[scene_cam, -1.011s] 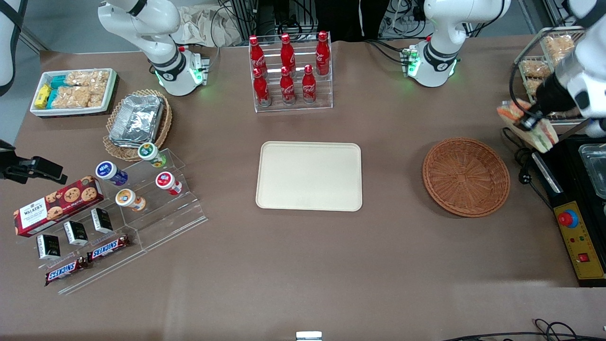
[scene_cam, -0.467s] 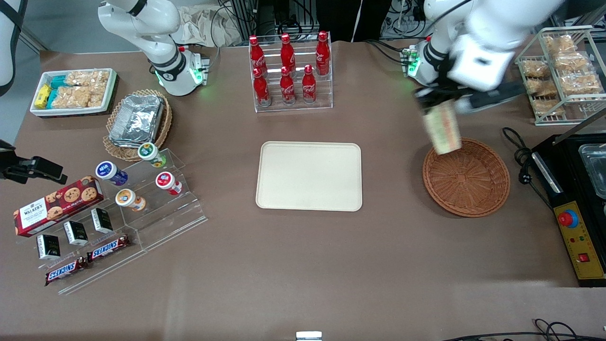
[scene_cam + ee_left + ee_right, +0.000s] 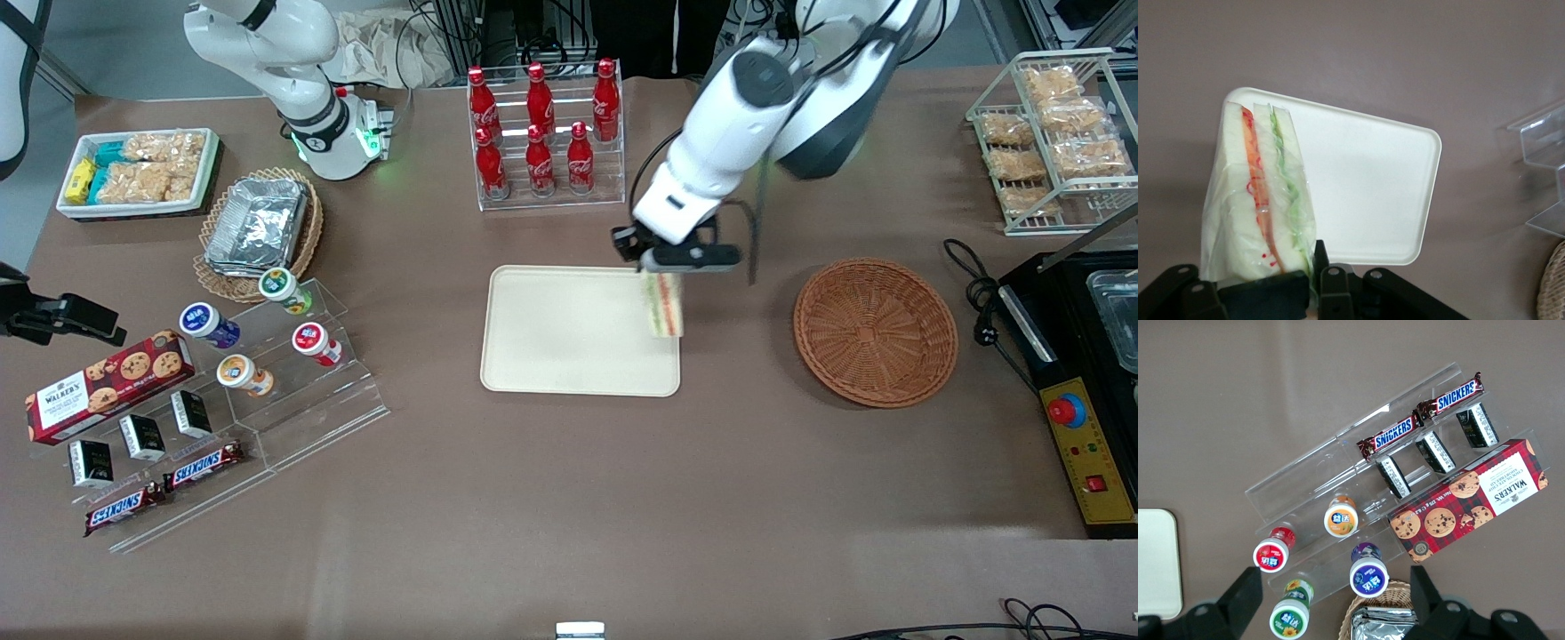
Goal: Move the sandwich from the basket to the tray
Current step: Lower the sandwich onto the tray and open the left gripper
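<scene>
My gripper point(image 3: 665, 267) is shut on the sandwich point(image 3: 665, 305), a plastic-wrapped white wedge with orange and green layers, which hangs over the edge of the cream tray point(image 3: 569, 333) that lies nearest the basket. The wrist view shows the sandwich point(image 3: 1258, 193) clamped between the black fingers point(image 3: 1313, 257), with the bare tray point(image 3: 1365, 187) underneath. The reddish-brown wicker basket point(image 3: 876, 332) sits empty on the table, toward the working arm's end.
A clear rack of red cola bottles point(image 3: 544, 133) stands farther from the front camera than the tray. A wire rack of snack packets point(image 3: 1053, 133) and a black control box point(image 3: 1080, 391) sit beside the basket. Acrylic steps with yoghurt cups point(image 3: 267, 356) lie toward the parked arm's end.
My gripper has carried the sandwich from above the wire rack, past the basket's rim, to over the tray's edge. The basket has stayed empty throughout.
</scene>
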Robot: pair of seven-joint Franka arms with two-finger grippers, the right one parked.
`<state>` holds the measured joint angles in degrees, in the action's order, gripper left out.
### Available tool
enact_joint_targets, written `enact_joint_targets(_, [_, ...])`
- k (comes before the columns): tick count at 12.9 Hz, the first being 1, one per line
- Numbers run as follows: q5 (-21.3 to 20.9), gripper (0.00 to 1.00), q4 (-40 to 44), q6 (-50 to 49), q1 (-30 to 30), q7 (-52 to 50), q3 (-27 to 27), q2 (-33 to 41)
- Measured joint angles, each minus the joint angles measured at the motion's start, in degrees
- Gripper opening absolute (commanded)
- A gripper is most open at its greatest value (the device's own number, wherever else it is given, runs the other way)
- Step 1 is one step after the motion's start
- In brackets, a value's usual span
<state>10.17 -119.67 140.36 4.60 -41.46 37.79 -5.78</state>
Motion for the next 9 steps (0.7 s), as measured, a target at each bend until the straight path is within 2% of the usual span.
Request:
enact_joint_targets(3, [-8.2, 0.0, -4.0, 9.8, 1.2, 0.6, 0.4, -8.2])
enact_joint_targets(7, [-17.6, 0.0, -3.8, 10.8, 1.0, 0.7, -0.3, -14.9])
enact_joint_targets(9, [-20.7, 0.02, -3.7, 10.9, 0.9, 0.8, -1.1, -17.2])
